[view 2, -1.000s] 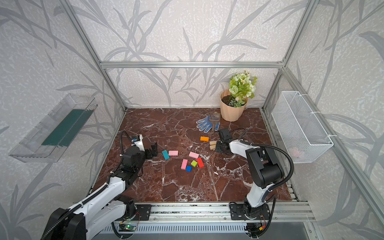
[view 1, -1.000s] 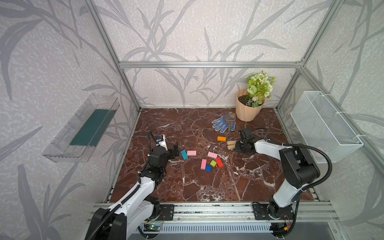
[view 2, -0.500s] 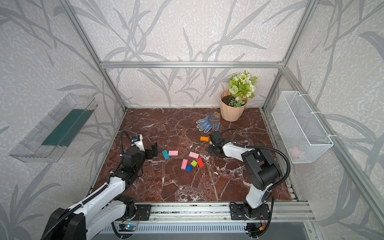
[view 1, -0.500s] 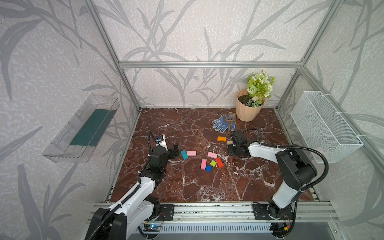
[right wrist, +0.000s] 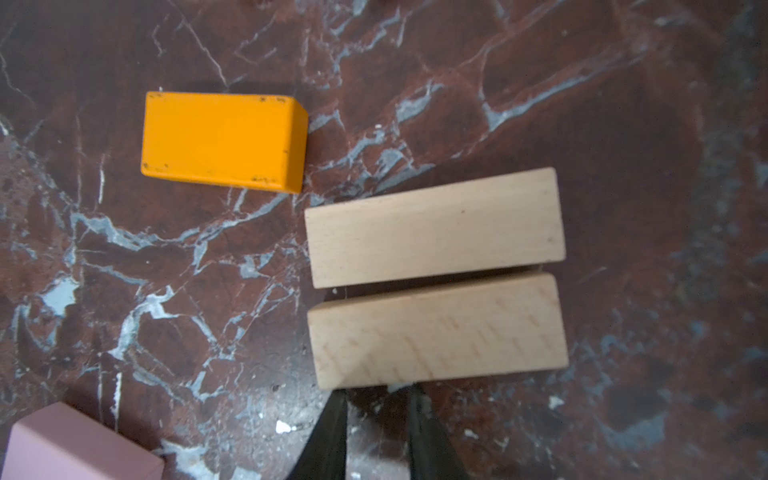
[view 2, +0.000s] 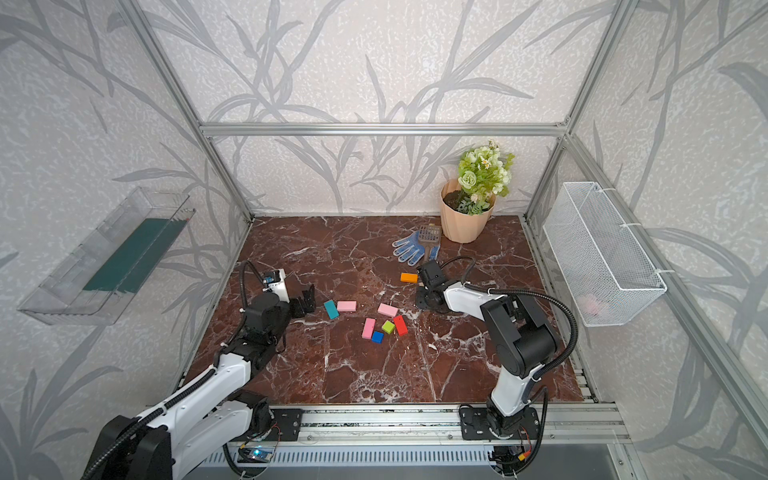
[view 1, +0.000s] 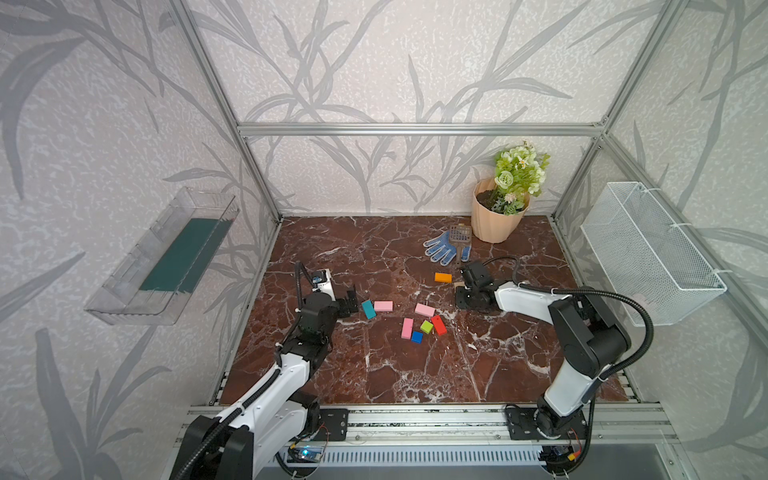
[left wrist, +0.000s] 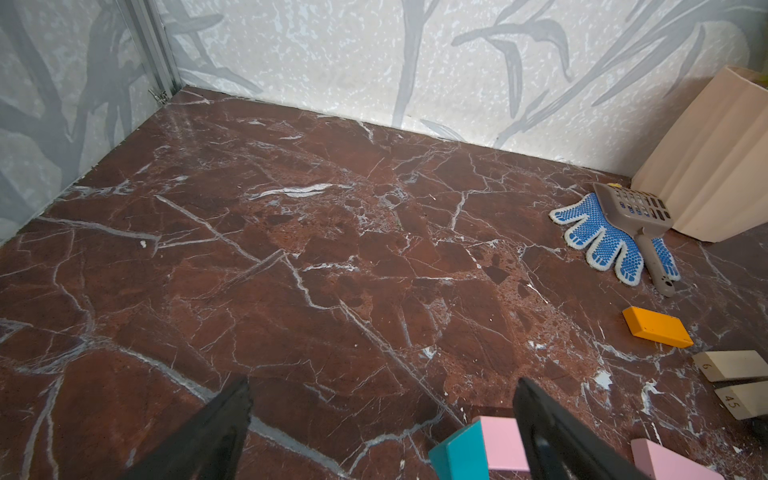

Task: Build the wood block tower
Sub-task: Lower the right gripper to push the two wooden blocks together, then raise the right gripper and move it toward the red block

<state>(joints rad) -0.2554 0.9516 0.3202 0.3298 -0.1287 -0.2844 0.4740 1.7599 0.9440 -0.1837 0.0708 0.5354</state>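
Observation:
Two tan wood blocks [right wrist: 434,228] [right wrist: 438,328] lie flat side by side on the marble floor. My right gripper [right wrist: 378,395] points down at the long edge of the nearer one, jaws slightly open with nothing between them; in both top views it covers them [view 1: 463,293]. An orange block [view 1: 443,277] lies just left of it. Three pink blocks [view 1: 383,306] [view 1: 424,309] [view 1: 407,328], a teal block [view 1: 368,309], green [view 1: 426,327], red [view 1: 439,325] and blue [view 1: 417,337] lie scattered mid-floor. My left gripper [left wrist: 382,399] stands wide open beside the teal block [left wrist: 461,455]. No tower stands.
A beige flowerpot [view 1: 498,220] stands at the back right, with a blue dotted glove [view 1: 444,247] and a grey scoop [view 1: 459,237] in front of it. A white wire basket [view 1: 648,249] hangs on the right wall, a clear tray [view 1: 166,257] on the left wall.
My right arm has swung left over the tan blocks, and its jaws have parted a little. The left arm has not moved.

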